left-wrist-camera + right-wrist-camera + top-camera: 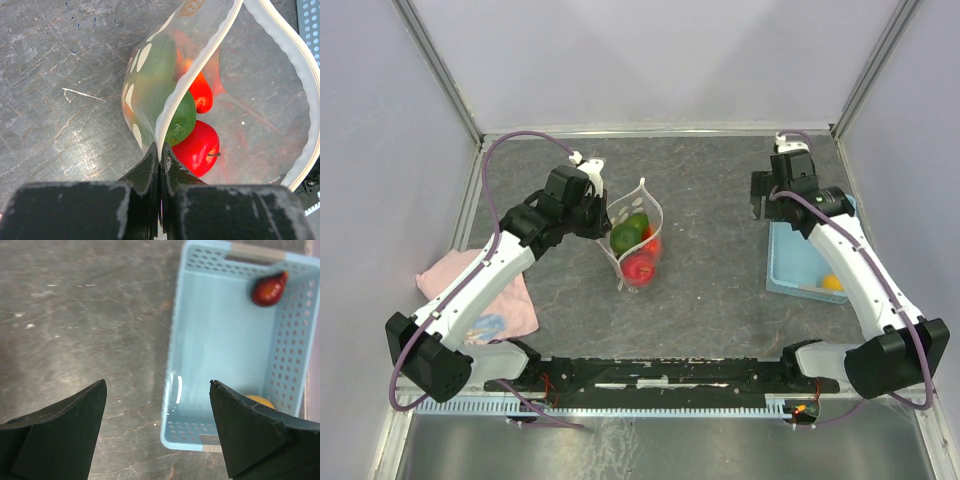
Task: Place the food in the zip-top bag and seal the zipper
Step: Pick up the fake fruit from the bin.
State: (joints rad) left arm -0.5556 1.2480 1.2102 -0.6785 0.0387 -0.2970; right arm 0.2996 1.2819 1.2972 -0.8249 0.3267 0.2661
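My left gripper [160,150] pinched the zipper [200,65], propping the zip-top bag [265,100] open; my right gripper [157,385] hung wide above the basket [220,340] of food [268,288].

The zip-top bag [260,100] was clear with white oval spots and an off-white zipper [200,65] strip, and through it showed two green fruits [182,120] and two glossy bright red fruits [197,147]. The perforated basket [220,340] was light blue, with a dark maroon fruit [268,288] and an orange-yellow fruit [260,401] in it. The surface [60,75] was dark grey with pale marble-like veining, the cloth [510,305] pink, and the fingers [60,435] black.
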